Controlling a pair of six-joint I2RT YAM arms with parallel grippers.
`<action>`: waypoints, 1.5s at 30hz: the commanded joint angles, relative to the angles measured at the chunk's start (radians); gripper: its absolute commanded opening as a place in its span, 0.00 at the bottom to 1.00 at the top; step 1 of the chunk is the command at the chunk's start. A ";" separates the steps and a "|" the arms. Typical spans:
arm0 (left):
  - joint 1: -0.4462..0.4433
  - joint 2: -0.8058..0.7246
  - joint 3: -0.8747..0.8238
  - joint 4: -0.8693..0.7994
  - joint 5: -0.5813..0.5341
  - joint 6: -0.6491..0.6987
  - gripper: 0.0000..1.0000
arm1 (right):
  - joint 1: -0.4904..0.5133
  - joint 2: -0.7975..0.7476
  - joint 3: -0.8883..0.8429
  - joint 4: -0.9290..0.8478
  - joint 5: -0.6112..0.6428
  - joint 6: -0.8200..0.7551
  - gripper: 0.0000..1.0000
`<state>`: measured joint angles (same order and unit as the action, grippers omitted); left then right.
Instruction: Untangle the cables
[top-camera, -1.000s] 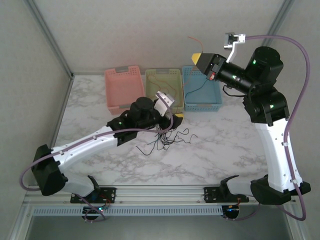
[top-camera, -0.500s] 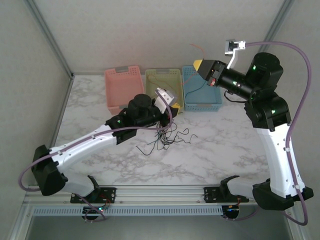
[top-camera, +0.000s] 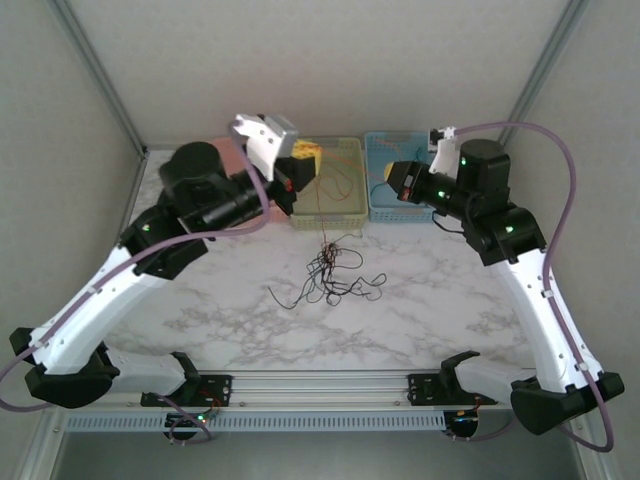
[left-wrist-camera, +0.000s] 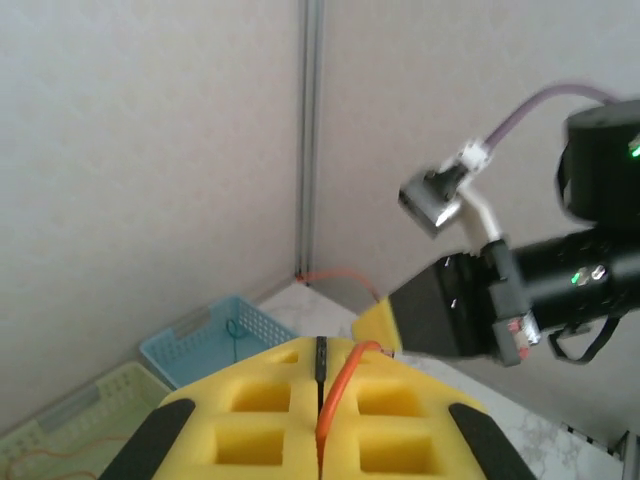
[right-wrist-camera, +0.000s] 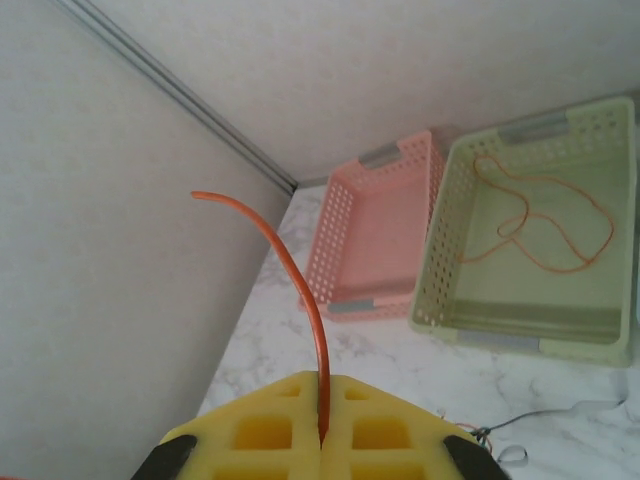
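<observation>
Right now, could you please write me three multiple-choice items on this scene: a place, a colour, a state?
1. The tangle lies: A in the pink basket; B on the table; C in the blue basket.
2. The right gripper holds a cable that is: A black; B teal; C orange.
3. The left gripper is: A shut on a strand; B wide open; C shut empty.
B, it lies on marble; C, orange above the jaws; A, jaws pinch it.

The cables are fine but distinguishable.
</observation>
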<state>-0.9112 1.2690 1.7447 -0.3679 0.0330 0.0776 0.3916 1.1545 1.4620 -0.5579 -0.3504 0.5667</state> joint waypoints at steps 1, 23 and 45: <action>0.017 0.040 0.152 -0.133 -0.056 0.042 0.00 | 0.006 -0.003 -0.035 0.054 -0.006 0.008 0.00; 0.029 0.298 0.732 -0.424 -0.122 0.031 0.00 | 0.067 -0.016 -0.515 0.419 -0.271 -0.075 0.75; 0.029 0.290 0.725 -0.507 -0.074 0.018 0.00 | 0.163 0.159 -0.325 0.255 -0.218 -0.265 0.66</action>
<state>-0.8879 1.5707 2.4611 -0.8703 -0.0425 0.1051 0.5533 1.3090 1.1172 -0.2390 -0.5774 0.3153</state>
